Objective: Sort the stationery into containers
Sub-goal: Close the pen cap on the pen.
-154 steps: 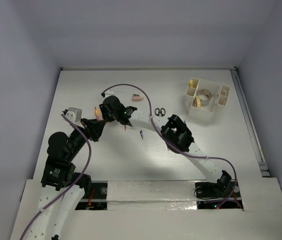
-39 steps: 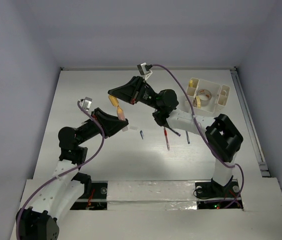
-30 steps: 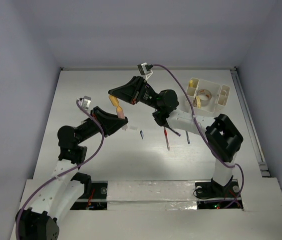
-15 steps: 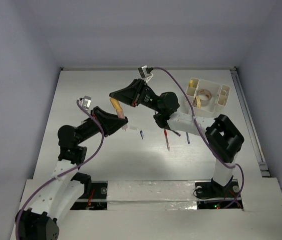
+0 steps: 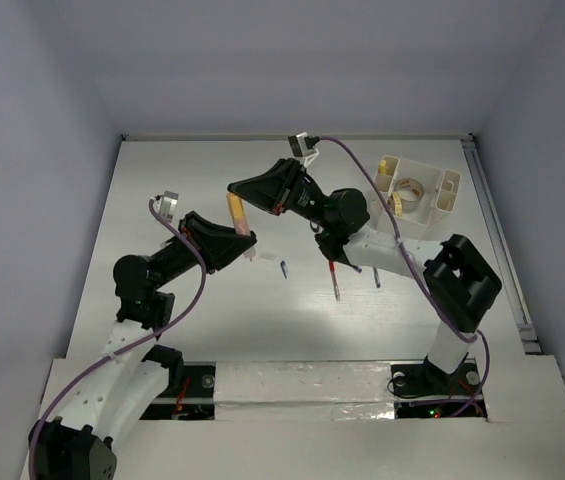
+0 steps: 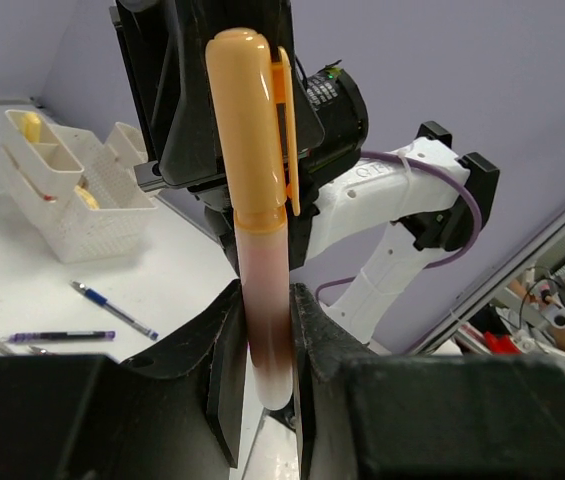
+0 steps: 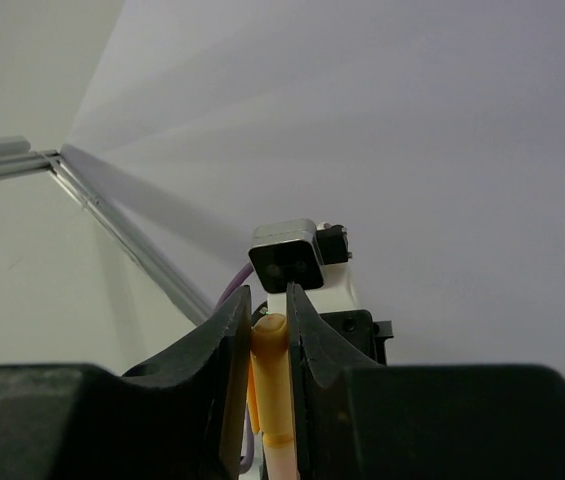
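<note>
- The left arm rises from its near-left base, bends at the elbow and stretches toward the far right. The left gripper (image 5: 246,240) hangs above the middle of the table (image 5: 162,180).
- Its jaws are nearly closed, clamped on the pale pink lower barrel of a marker (image 6: 259,230), which stands upright between the fingers (image 6: 224,370).
- The right arm climbs from its near-right base to a high elbow, then runs left and far across the table. The right gripper (image 5: 234,192) points left, meeting the left one tip to tip.
- Its jaws are narrowly parted, pinching the marker's orange cap end, so both grippers hold the marker in the air.
- The white organizer (image 5: 414,218) sits far right, well apart from the marker, with a tape roll (image 5: 409,187) inside.
- A red pen (image 5: 334,282) and a blue pen (image 5: 284,268) lie on the table under the right forearm.
</note>
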Action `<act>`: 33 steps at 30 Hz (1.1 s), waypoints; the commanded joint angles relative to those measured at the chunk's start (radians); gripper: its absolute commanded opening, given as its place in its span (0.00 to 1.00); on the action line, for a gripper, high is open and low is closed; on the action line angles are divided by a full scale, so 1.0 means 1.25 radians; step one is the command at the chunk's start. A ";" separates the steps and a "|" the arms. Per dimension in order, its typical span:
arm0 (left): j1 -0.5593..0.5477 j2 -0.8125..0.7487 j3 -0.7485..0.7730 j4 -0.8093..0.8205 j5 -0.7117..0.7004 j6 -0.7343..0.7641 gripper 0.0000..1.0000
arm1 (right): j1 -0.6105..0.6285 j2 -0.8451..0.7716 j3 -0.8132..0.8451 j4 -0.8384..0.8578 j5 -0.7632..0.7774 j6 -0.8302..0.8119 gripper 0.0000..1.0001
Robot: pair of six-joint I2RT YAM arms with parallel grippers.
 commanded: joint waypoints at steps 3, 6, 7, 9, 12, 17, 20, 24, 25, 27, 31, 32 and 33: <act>-0.002 -0.010 0.078 0.190 -0.048 -0.022 0.00 | 0.013 -0.039 -0.037 0.129 -0.041 -0.036 0.01; -0.002 -0.006 0.111 0.131 -0.026 0.018 0.00 | 0.013 -0.034 -0.037 0.083 -0.062 -0.036 0.03; -0.002 -0.002 0.121 0.115 -0.019 0.024 0.00 | 0.013 -0.036 -0.036 0.067 -0.071 -0.042 0.03; -0.002 0.002 0.129 0.103 -0.003 0.029 0.00 | 0.013 -0.047 -0.043 0.039 -0.082 -0.065 0.03; -0.002 -0.013 0.136 0.060 -0.001 0.041 0.00 | 0.013 -0.080 -0.060 -0.043 -0.100 -0.117 0.06; -0.002 -0.029 0.132 -0.011 0.001 0.068 0.00 | 0.013 -0.158 -0.098 -0.274 -0.072 -0.277 0.27; -0.002 -0.029 0.126 -0.041 0.013 0.085 0.00 | 0.013 -0.196 -0.084 -0.402 -0.048 -0.352 0.42; -0.002 -0.030 0.118 -0.068 0.028 0.107 0.00 | 0.013 -0.218 -0.063 -0.472 -0.050 -0.393 0.62; -0.002 -0.030 0.116 -0.074 0.030 0.111 0.00 | 0.013 -0.224 -0.060 -0.483 -0.055 -0.404 0.68; -0.002 -0.030 0.114 -0.075 0.036 0.113 0.00 | 0.013 -0.233 -0.060 -0.492 -0.052 -0.415 0.75; -0.002 -0.034 0.109 -0.099 0.042 0.124 0.00 | 0.013 -0.267 -0.059 -0.555 -0.039 -0.470 0.89; -0.002 -0.038 0.108 -0.101 0.045 0.127 0.00 | 0.013 -0.276 -0.058 -0.571 -0.034 -0.485 0.96; -0.002 -0.038 0.107 -0.105 0.047 0.127 0.00 | 0.013 -0.289 -0.054 -0.610 -0.030 -0.513 0.98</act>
